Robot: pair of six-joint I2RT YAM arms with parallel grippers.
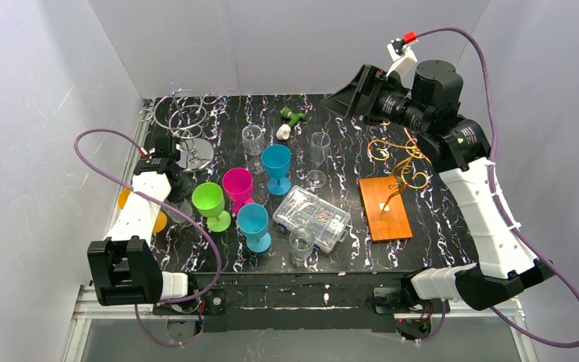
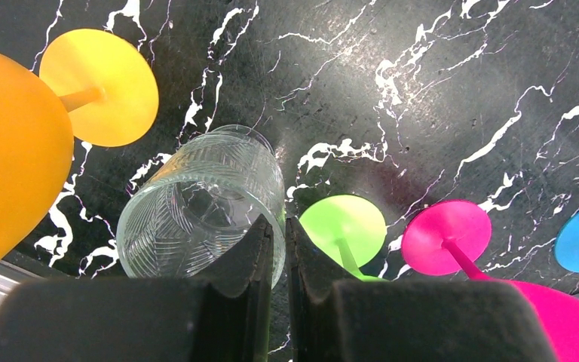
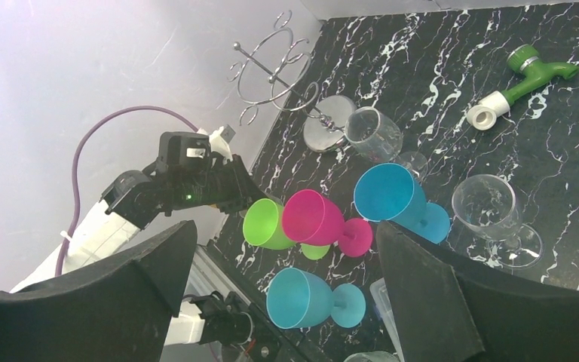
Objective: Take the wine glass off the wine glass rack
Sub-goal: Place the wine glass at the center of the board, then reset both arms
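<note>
Black marbled worktop (image 1: 437,226) is crowded. The right arm is stretched to the upper right of the top view, its gripper (image 1: 350,96) spread wide and holding nothing, well above everything. The left arm is folded low on the left side, its gripper (image 2: 280,249) closed down to a thin slit. The rim of a clear ribbed glass tumbler (image 2: 196,207) lines up with that slit, but I can't tell if it's pinched.

The silver wire wine glass rack (image 1: 183,115), upper left, looks bare. The clear stemmed wine glass (image 1: 318,157) stands upright on the worktop mid-frame, among coloured plastic goblets, so it's already off. I'd lift any arm straight up, since the orange goblet (image 2: 15,151) and green goblet (image 1: 211,204) sit just beside the left gripper.
</note>
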